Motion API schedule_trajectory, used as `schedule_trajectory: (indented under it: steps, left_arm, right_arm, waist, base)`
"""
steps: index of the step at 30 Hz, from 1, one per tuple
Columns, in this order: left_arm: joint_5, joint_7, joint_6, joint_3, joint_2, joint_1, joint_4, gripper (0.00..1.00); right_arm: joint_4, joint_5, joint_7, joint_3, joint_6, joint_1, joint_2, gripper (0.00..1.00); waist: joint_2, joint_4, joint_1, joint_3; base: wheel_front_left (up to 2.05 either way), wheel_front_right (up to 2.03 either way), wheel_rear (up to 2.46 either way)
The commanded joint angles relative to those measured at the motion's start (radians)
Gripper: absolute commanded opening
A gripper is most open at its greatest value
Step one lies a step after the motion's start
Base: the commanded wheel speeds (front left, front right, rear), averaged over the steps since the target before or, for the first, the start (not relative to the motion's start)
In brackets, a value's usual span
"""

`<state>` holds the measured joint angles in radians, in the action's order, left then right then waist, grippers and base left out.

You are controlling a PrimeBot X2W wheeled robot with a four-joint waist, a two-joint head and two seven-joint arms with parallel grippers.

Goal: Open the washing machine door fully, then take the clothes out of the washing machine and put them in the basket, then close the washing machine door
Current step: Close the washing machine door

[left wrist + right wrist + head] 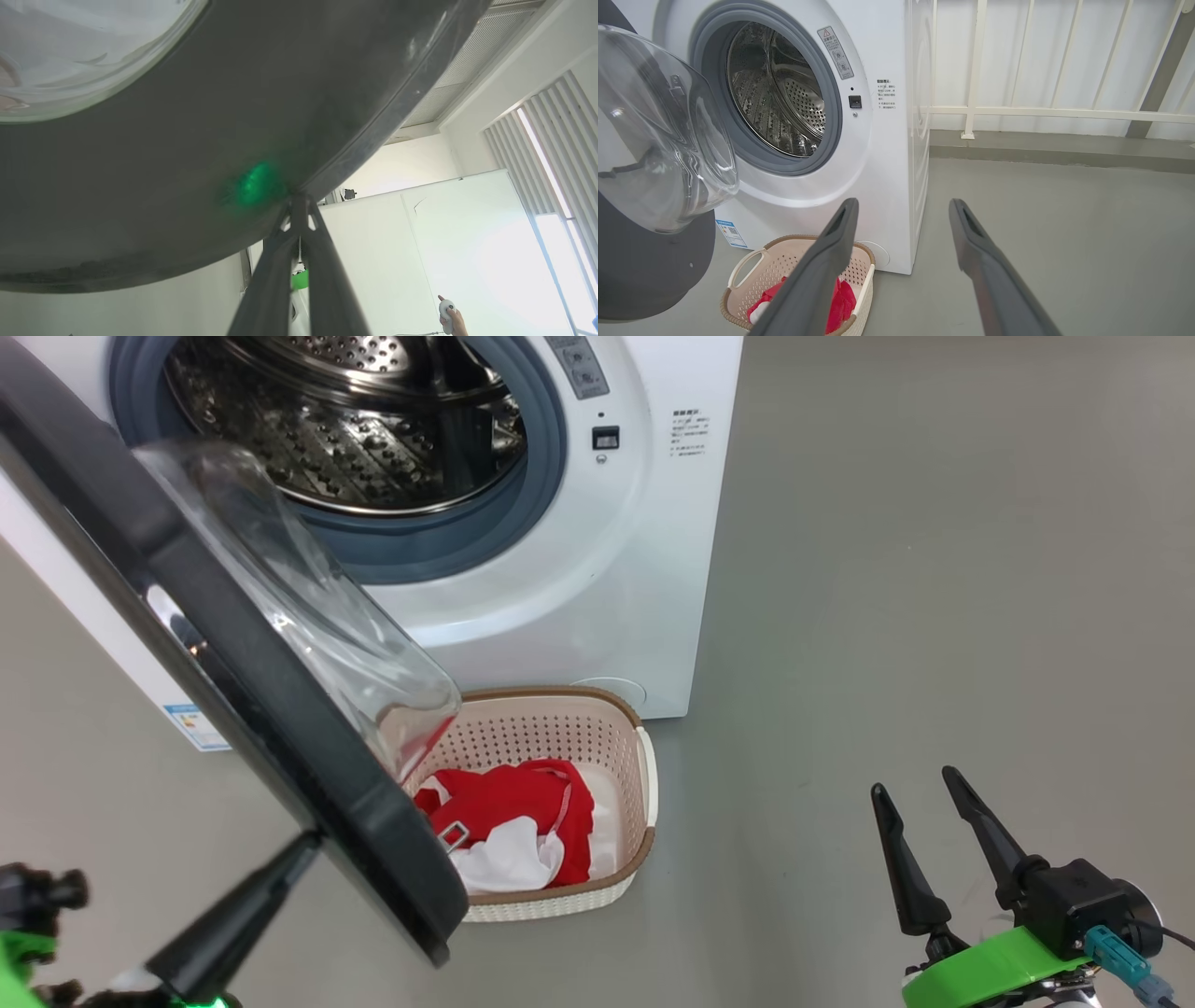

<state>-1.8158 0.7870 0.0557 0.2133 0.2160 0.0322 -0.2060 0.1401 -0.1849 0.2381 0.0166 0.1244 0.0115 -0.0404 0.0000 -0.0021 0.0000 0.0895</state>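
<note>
Down at the lower left of the head view, the left gripper has its jaws pressed together on nothing, its tip touching the black rim of the door. At the lower right the right gripper hangs over bare floor with jaws spread wide and empty. The door stands open, slanting across the left of the frame, its glass bowl overlapping the basket. The basket sits on the floor at lower centre, just in front of the washer, with the red and white clothes inside it. The washer's drum, at the top, shows bare steel. In the left wrist view a person's hand holds a small white device at the lower right.
</note>
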Motion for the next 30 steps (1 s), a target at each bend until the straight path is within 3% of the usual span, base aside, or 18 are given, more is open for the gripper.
schedule_trajectory:
  steps: [1, 2, 3, 4, 6, 7, 9, 13, 18, 19, 23, 30]
  left_arm:
    - [-0.002, -0.014, 0.015, 0.054, 0.006, -0.016, -0.036, 0.00]
    - [0.005, -0.025, 0.021, 0.061, 0.000, -0.009, -0.041, 0.00]
    - [0.012, -0.034, 0.026, 0.065, -0.006, -0.003, -0.045, 0.10]
    - [0.021, -0.047, 0.032, 0.073, -0.013, 0.003, -0.049, 0.33]
    - [0.036, -0.075, 0.046, 0.090, -0.032, 0.010, -0.055, 0.47]
    - [0.049, -0.095, 0.052, 0.100, -0.044, 0.015, -0.062, 0.77]
    - [0.091, -0.140, 0.061, 0.117, -0.068, 0.026, -0.078, 1.00]
    - [0.211, -0.250, 0.072, 0.143, -0.107, 0.044, -0.115, 1.00]
    - [0.448, -0.443, 0.074, 0.164, -0.133, 0.048, -0.135, 1.00]
    - [0.448, -0.443, 0.074, 0.164, -0.133, 0.048, -0.135, 1.00]
    - [0.718, -0.590, 0.072, 0.149, -0.134, 0.043, -0.161, 1.00]
    - [1.199, -0.727, -0.021, 0.053, -0.100, 0.050, -0.187, 1.00]
  right_arm:
    - [-0.021, -0.016, 0.012, 0.024, 0.006, -0.044, -0.010, 1.00]
    - [-0.021, -0.017, 0.013, 0.023, 0.006, -0.046, -0.010, 1.00]
    - [-0.021, -0.018, 0.013, 0.021, 0.006, -0.047, -0.010, 1.00]
    - [-0.021, -0.020, 0.014, 0.021, 0.006, -0.048, -0.010, 1.00]
    - [-0.019, -0.022, 0.015, 0.020, 0.006, -0.051, -0.010, 1.00]
    - [-0.018, -0.022, 0.015, 0.020, 0.006, -0.051, -0.010, 1.00]
    - [-0.016, -0.022, 0.016, 0.017, 0.006, -0.052, -0.010, 1.00]
    - [-0.014, -0.022, 0.018, 0.009, 0.006, -0.049, -0.010, 1.00]
    - [-0.011, -0.017, 0.019, 0.004, 0.006, -0.046, -0.010, 1.00]
    - [-0.011, -0.017, 0.019, 0.004, 0.006, -0.046, -0.010, 1.00]
    - [-0.010, -0.013, 0.019, 0.001, 0.006, -0.040, -0.010, 1.00]
    - [-0.011, -0.006, 0.016, 0.000, 0.006, -0.028, -0.010, 1.00]
  waist:
    - [0.0000, 0.004, 0.0000, 0.004]
    - [0.0000, 0.006, 0.0000, 0.006]
    - [0.0000, 0.010, 0.0000, 0.008]
    - [0.0000, 0.011, 0.0000, 0.010]
    - [0.0000, 0.015, 0.0000, 0.013]
    - [0.0000, 0.017, 0.0000, 0.013]
    - [0.0000, 0.021, 0.0000, 0.012]
    - [0.0000, 0.032, 0.0000, 0.006]
    - [0.0000, 0.046, 0.0000, -0.004]
    - [0.0000, 0.046, 0.0000, -0.004]
    - [0.0000, 0.056, 0.0000, -0.018]
    - [0.0000, 0.063, 0.0000, -0.047]
  base:
    - [0.00, 0.00, 0.00]
    - [0.00, 0.00, 0.00]
    - [0.00, 0.00, 0.00]
    - [0.00, 0.00, 0.00]
    - [0.00, 0.00, 0.00]
    - [0.00, 0.00, 0.00]
    - [0.00, 0.00, 0.00]
    - [0.00, 0.00, 0.00]
    - [0.00, 0.00, 0.00]
    - [0.00, 0.00, 0.00]
    - [0.00, 0.00, 0.00]
    - [0.00, 0.00, 0.00]
